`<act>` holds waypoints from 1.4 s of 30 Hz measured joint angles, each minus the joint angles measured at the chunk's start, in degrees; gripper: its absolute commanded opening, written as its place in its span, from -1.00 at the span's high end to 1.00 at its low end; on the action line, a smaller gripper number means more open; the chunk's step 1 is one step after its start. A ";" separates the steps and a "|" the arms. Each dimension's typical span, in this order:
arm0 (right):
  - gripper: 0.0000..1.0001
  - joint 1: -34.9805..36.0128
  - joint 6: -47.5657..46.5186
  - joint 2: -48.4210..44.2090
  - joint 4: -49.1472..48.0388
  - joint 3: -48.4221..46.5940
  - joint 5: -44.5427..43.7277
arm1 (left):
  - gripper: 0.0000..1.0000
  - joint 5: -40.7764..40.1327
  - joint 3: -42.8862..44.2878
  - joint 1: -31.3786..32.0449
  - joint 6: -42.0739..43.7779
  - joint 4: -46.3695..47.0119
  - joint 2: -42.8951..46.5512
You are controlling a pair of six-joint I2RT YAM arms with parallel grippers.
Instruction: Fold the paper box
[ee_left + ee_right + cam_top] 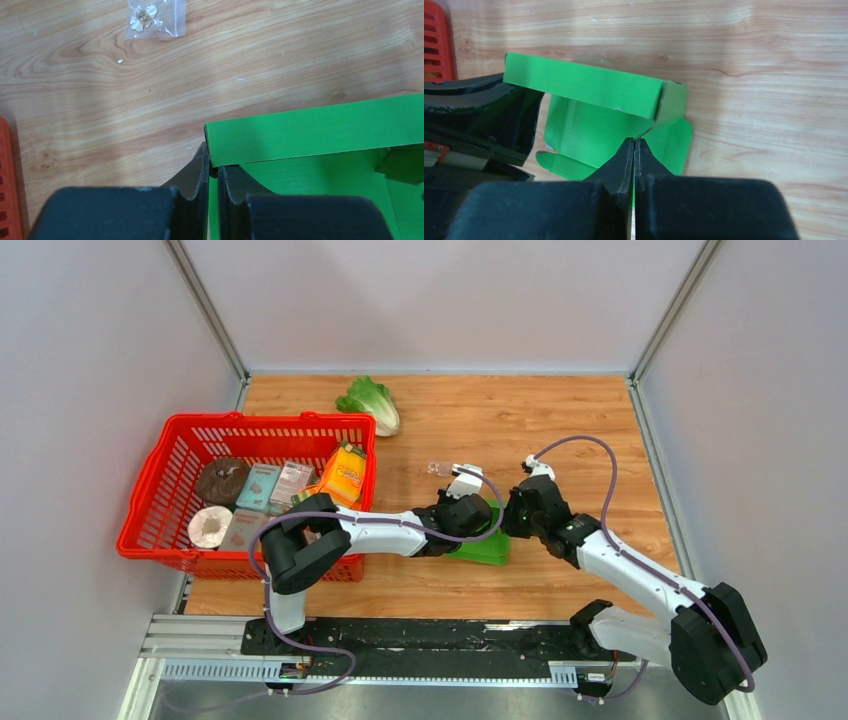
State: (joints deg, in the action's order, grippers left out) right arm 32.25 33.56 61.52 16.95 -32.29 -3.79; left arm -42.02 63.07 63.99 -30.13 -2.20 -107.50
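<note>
The paper box (482, 548) is bright green card, partly folded, lying on the wooden table between my two grippers. In the left wrist view one long wall (320, 130) stands upright, and my left gripper (215, 170) is shut on its left end, with green card between the fingers. In the right wrist view my right gripper (634, 143) is shut on the card at the box's (584, 87) near right corner, where an end flap meets the wall. From above, the left gripper (476, 514) is at the box's left and the right gripper (512, 516) at its right.
A red basket (160, 480) with groceries and an orange carton (345, 475) stands at the left. A lettuce (370, 400) lies at the back. A small clear plastic bag (438, 468) lies just behind the left gripper and shows in the left wrist view (155, 17).
</note>
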 measured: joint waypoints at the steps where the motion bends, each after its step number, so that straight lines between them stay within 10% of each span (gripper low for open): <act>1: 1.00 0.26 0.63 0.83 -0.68 -0.15 0.09 | 1.00 -0.02 0.00 0.00 0.00 0.00 0.00; 9: 0.67 0.96 1.77 4.17 -1.42 -2.29 -1.03 | 1.00 0.00 0.00 0.00 0.02 0.02 0.00; 16: 0.01 1.40 -0.09 -0.72 7.93 -4.85 -3.45 | 1.00 0.13 -0.02 0.00 0.04 0.26 0.00; 29: 0.15 -1.68 -5.40 0.26 13.81 -4.72 -10.84 | 1.00 -0.04 -0.55 0.04 0.68 1.36 0.00; 42: 0.28 2.97 -12.66 8.00 -6.25 -1.44 -9.25 | 1.00 -0.07 -0.66 0.04 0.87 1.44 0.07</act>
State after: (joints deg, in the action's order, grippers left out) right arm 35.22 20.91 69.52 10.70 -33.74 -13.04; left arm -42.09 62.41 64.03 -29.26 -0.75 -107.44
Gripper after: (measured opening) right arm 0.385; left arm 0.111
